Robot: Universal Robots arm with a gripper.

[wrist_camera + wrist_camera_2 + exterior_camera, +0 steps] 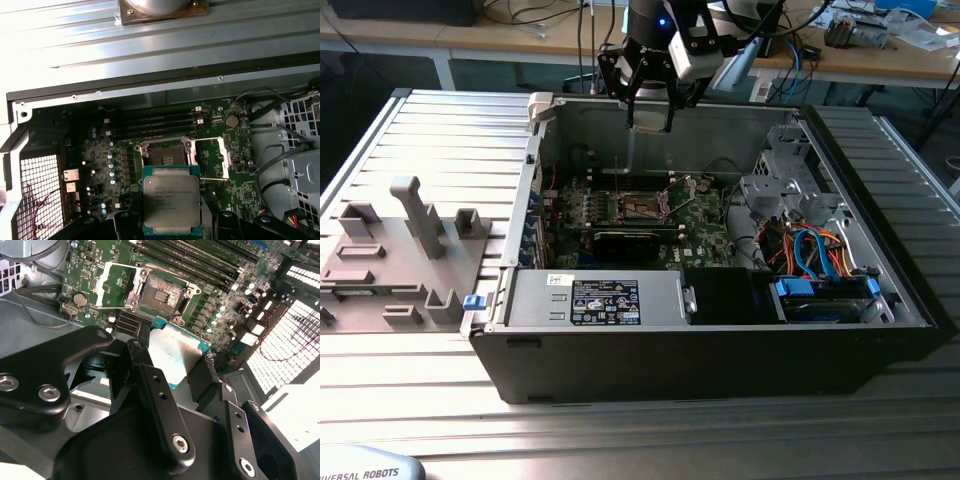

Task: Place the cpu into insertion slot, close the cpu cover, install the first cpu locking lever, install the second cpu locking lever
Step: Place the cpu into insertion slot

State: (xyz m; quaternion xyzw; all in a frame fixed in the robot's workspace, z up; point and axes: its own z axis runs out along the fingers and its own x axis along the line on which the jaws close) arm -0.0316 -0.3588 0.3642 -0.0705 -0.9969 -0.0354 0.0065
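Observation:
My gripper (pixel 650 118) hangs above the motherboard in the open computer case, shut on the cpu (pixel 171 200), a flat square chip with a silver-grey top. In the second wrist view the cpu (pixel 176 354) sits between the black fingers (pixel 150 377). Below and ahead lies the insertion slot (pixel 165 155) (pixel 160 292), a dark square socket with a metal rim on the green motherboard (pixel 695 225), with nothing in it. The cpu cover (pixel 220 157) (pixel 114 285), a thin silver frame, is swung open beside the socket.
Long black memory slots (pixel 150 122) run beside the socket. A power supply (pixel 605 300) fills the case's near side, and a drive cage with blue cables (pixel 820 270) stands at the exterior view's right. A grey fixture tray (pixel 390 250) lies outside at the exterior view's left.

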